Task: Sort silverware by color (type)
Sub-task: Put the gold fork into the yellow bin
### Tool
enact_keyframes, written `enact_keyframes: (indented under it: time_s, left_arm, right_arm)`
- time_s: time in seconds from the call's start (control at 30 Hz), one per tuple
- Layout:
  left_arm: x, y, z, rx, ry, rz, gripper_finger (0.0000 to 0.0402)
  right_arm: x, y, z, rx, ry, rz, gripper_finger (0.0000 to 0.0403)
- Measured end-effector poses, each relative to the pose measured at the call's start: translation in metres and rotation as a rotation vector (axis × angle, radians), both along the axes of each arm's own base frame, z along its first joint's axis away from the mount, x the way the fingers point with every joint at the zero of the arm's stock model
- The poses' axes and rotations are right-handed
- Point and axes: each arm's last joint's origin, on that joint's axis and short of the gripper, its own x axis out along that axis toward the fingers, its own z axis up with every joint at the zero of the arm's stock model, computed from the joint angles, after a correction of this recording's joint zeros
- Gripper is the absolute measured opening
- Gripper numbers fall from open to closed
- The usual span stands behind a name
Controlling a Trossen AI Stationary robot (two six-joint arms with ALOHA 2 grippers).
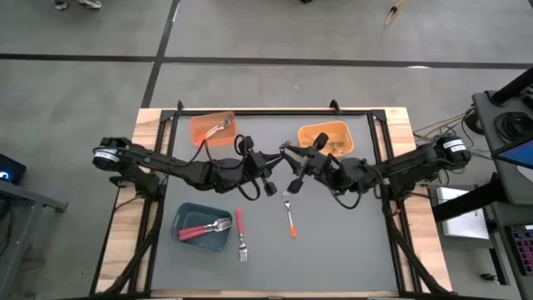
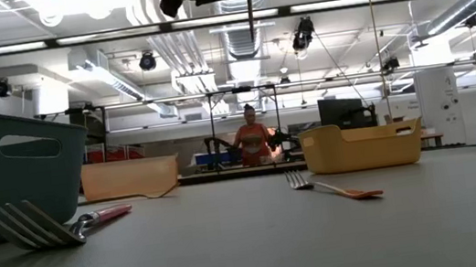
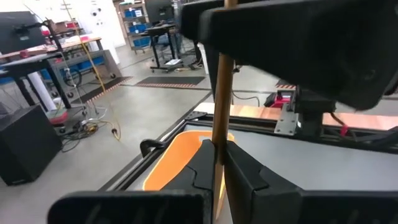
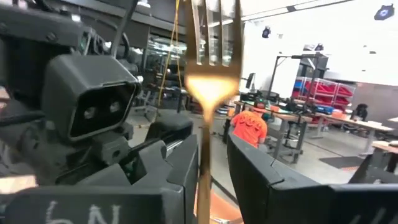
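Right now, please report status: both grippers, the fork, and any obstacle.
Left gripper shut on gold fork, mid-table, raised. Right gripper closing on the same fork, facing the left one. Two forks on table below; nothing blocking.

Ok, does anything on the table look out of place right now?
Two forks lie loose on the table, outside any bin: a red-handled fork right beside the teal bin, and an orange-handled fork near the middle. They look unsorted, not damaged.

Two dark jointed arms with silver base caps, black cables and blocky matte-black fingers [image 3: 249, 180]
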Motion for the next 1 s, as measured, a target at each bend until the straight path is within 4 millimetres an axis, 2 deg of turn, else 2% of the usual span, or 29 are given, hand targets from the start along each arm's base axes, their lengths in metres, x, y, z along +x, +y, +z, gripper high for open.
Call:
enact_keyframes:
  time_s: [0.3,0.37,0.5,0.67,0.87,1.0]
  left_arm:
    - [0.000,0.001,-0.003,0.012,0.020,0.053,0.0000]
    - [0.000,0.001,-0.003,0.014,0.024,0.054,0.0000]
    - [0.000,0.001,-0.004,0.019,0.038,0.050,0.0003]
    - [-0.001,0.001,-0.005,0.020,0.052,0.049,0.0037]
    - [-0.005,0.001,-0.010,0.087,0.170,0.040,0.0086]
    - [-0.014,0.004,-0.008,0.149,0.265,0.069,0.0108]
  right_arm:
    - [0.019,0.002,-0.004,-0.028,0.067,-0.117,0.0033]
    - [0.020,0.002,-0.004,-0.029,0.067,-0.113,0.0017]
    - [0.019,0.002,-0.003,-0.034,0.083,-0.109,0.0012]
    - [0.014,-0.001,0.004,-0.049,0.229,-0.128,0.0011]
    - [0.007,-0.025,0.032,-0.003,0.523,-0.149,0.0010]
    - [-0.003,-0.063,0.047,0.132,0.760,-0.108,0.0010]
